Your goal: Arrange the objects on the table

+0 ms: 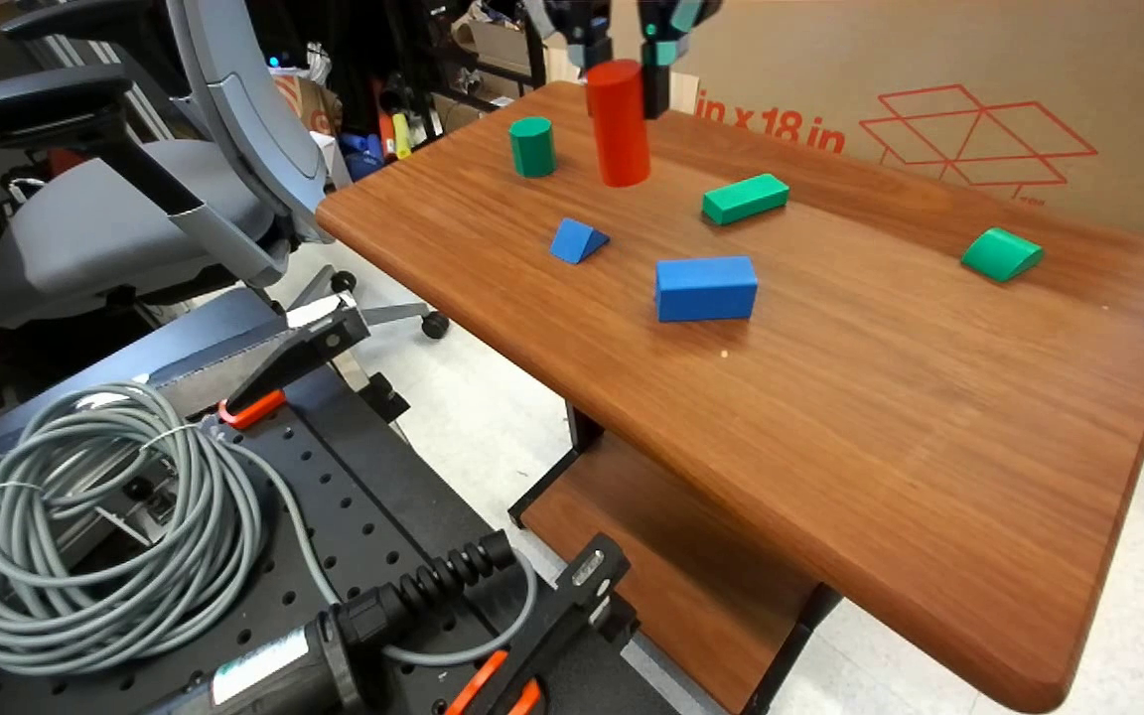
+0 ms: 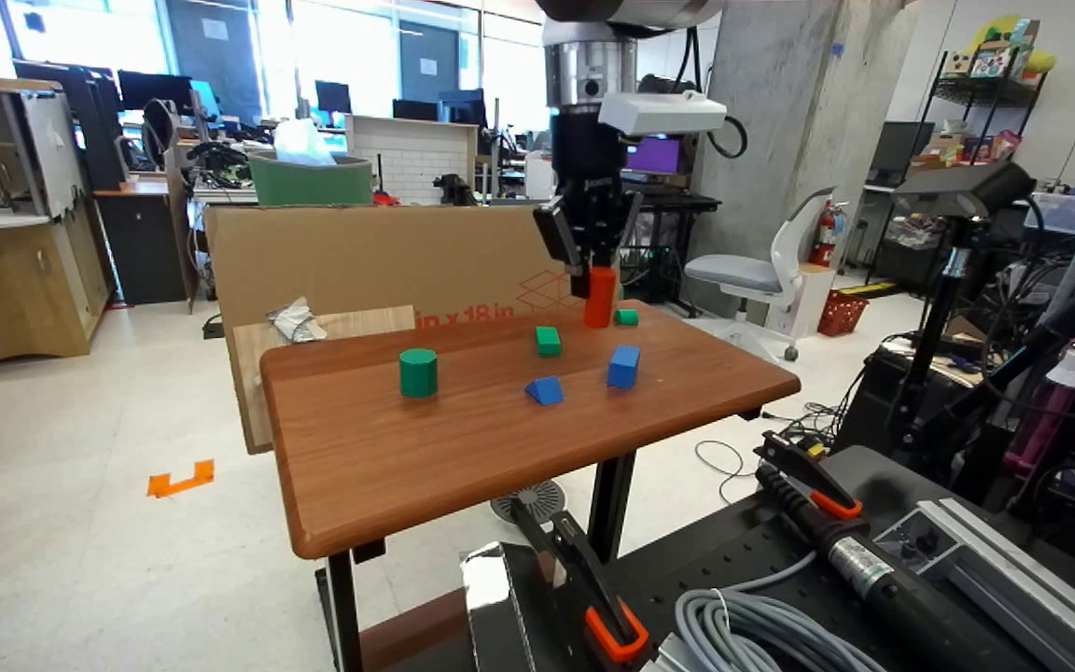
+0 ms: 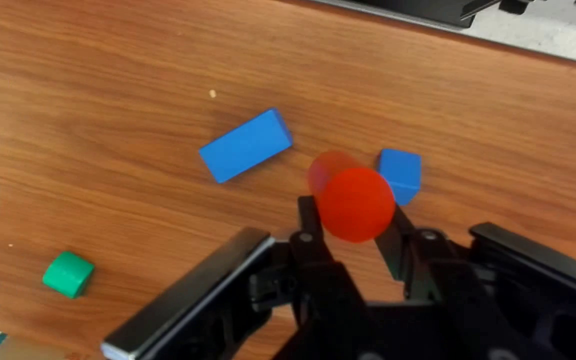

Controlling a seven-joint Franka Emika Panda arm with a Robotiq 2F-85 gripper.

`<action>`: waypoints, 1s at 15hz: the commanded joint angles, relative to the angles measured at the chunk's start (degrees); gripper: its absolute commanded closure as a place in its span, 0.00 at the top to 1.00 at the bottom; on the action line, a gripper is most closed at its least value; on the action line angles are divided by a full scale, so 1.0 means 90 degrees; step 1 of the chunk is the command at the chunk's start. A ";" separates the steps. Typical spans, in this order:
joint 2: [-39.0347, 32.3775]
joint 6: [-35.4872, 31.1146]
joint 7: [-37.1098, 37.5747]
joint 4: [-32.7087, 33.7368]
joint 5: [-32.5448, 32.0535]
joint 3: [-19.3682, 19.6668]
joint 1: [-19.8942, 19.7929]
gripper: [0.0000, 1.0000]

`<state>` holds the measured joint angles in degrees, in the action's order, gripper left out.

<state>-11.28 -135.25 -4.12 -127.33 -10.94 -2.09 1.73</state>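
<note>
My gripper (image 1: 626, 91) is shut on an upright red cylinder (image 1: 624, 144), also seen in the wrist view (image 3: 358, 205). It holds the cylinder above the wooden table (image 1: 890, 427). On the table are a blue rectangular block (image 1: 706, 290), a blue triangular prism (image 1: 577, 241), a green cylinder (image 1: 532, 149), a green rectangular block (image 1: 745, 200) and a green half-round block (image 1: 1002, 255). In the wrist view, the blue block (image 3: 246, 145) lies left of the red cylinder and the prism (image 3: 401, 172) lies right, partly covered. The green cylinder and green rectangular block are out of sight there.
A large cardboard sheet (image 2: 388, 252) stands behind the table. A black cart (image 1: 334, 467) with coiled grey cable (image 1: 105, 536) and clamps stands at the opposite side. A grey office chair (image 1: 145, 199) is near the table's end.
</note>
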 commanded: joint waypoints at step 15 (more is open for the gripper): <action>0.0783 -0.0617 -0.3232 -0.1479 -0.0135 -0.0657 0.0330 0.08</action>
<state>-6.64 -141.74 -30.42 -139.36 -9.88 -8.18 4.64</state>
